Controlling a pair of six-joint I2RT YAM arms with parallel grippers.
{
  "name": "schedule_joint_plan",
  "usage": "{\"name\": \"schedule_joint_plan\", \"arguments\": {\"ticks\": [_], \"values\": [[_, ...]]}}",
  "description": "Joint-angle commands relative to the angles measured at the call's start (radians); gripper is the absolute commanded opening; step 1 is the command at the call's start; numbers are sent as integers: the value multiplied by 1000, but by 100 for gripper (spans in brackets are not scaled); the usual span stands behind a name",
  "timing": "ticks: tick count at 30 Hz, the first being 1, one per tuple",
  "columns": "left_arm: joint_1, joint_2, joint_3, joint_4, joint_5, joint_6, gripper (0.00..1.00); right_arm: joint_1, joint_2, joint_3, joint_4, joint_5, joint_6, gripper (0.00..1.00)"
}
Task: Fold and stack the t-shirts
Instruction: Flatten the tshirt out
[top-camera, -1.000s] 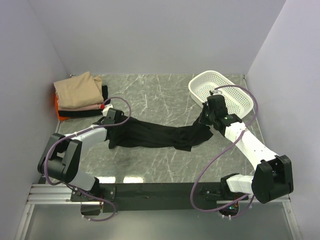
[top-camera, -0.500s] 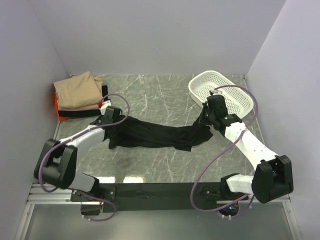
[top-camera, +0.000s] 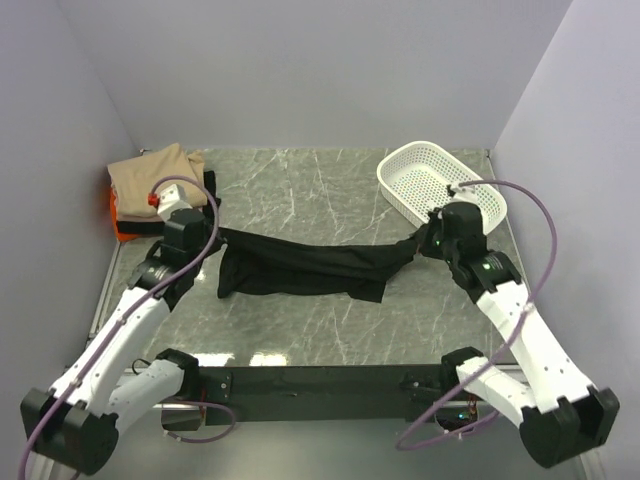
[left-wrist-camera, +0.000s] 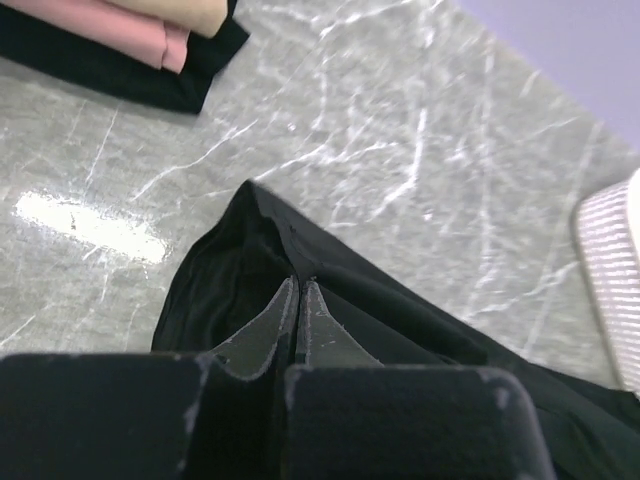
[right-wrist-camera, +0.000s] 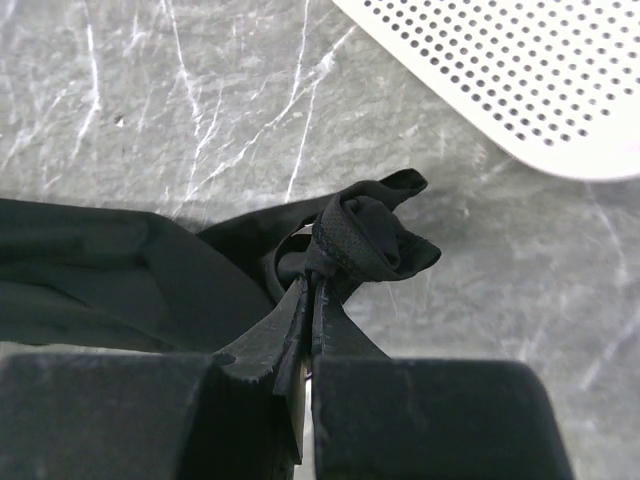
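Observation:
A black t-shirt (top-camera: 310, 265) hangs stretched between both arms above the marble table, its lower part resting on the surface. My left gripper (top-camera: 215, 232) is shut on the shirt's left edge (left-wrist-camera: 270, 250), fingertips pinched together on the black cloth. Over at the right end, my right gripper (top-camera: 425, 240) is shut on a bunched corner of the shirt (right-wrist-camera: 365, 235). A stack of folded t-shirts (top-camera: 155, 190), tan on top over pink, black and orange, lies at the back left, also seen in the left wrist view as pink and black layers (left-wrist-camera: 120, 45).
A white perforated basket (top-camera: 440, 185) stands at the back right, close behind my right gripper; its rim (right-wrist-camera: 520, 70) shows in the right wrist view. Grey walls close in both sides and the back of the table.
Both arms have lifted and drawn apart, raising the black shirt's upper edge off the table and pulling it taut. The left gripper shut on the shirt's left edge.

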Motion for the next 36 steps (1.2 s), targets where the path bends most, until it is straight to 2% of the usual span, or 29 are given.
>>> {"name": "schedule_joint_plan", "arguments": {"ticks": [1,7,11,15,21,23,25,28,32,36], "values": [[3,-68,54,-68,-16,-24,0,-1,-93,46,-96,32,-13,0],[5,-36,57,-66,-35,-18,1,-1,-152,74,-148,53,-24,0],[9,136,49,1,-72,-4,1,-2,-66,35,-82,50,-27,0],[32,323,83,50,-42,22,1,-2,61,15,-7,37,-21,0],[46,561,190,137,-48,60,13,-2,250,46,93,14,-5,0],[46,613,209,158,-62,79,23,-2,294,58,100,12,-5,0],[46,635,230,168,-69,92,35,-4,325,72,110,17,-4,0],[48,649,217,179,-71,97,42,-4,348,83,113,26,-10,0],[48,638,161,191,-45,83,45,-6,359,78,123,23,-13,0],[56,570,46,250,43,66,45,-6,358,71,124,26,-21,0]]}}
